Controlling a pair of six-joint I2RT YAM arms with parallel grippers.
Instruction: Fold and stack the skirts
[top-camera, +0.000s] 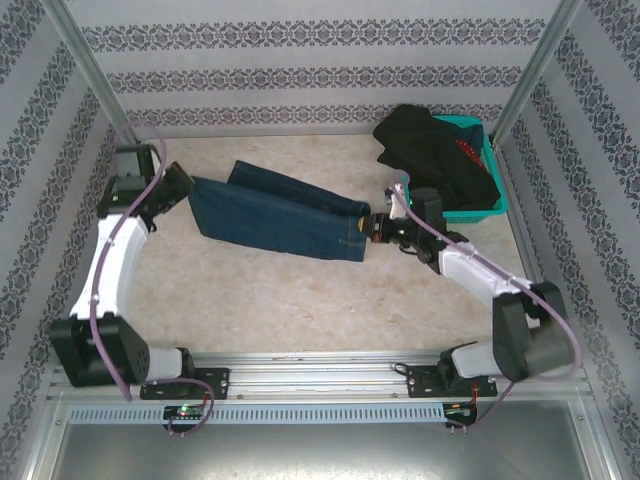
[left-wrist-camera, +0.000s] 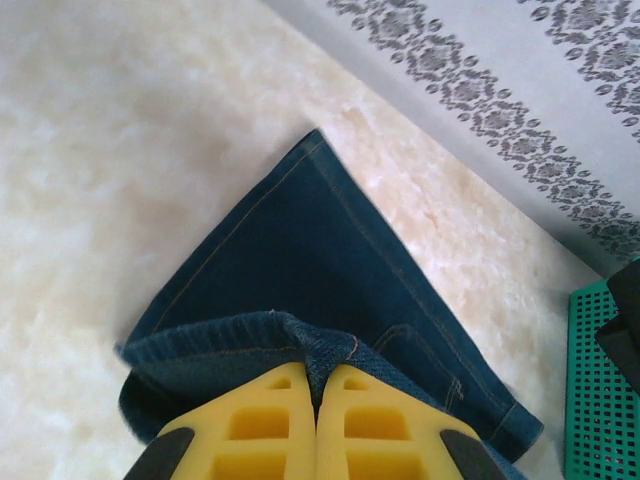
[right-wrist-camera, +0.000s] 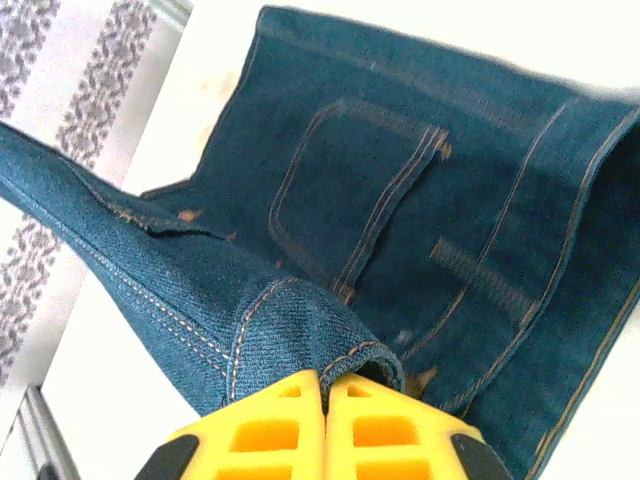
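Pale worktop (top-camera: 300, 300) with a dark blue denim skirt (top-camera: 280, 212) spread across its middle.
A teal mesh basket (top-camera: 490, 170) at upper right holds a black skirt (top-camera: 430, 150); the left claw (top-camera: 186, 186) is clamped on the denim skirt's left edge, the right claw (top-camera: 374, 228) on its right edge, each pinching a fold of cloth.

The denim skirt (top-camera: 280, 212) looks coarse and matt, the tabletop (top-camera: 300, 290) smooth, the basket (top-camera: 470, 123) plastic mesh.

Left arm (top-camera: 108, 262) and right arm (top-camera: 478, 268) reach forward — left fingers (left-wrist-camera: 262, 425) and right fingers (right-wrist-camera: 262, 432) each pressed tightly together.
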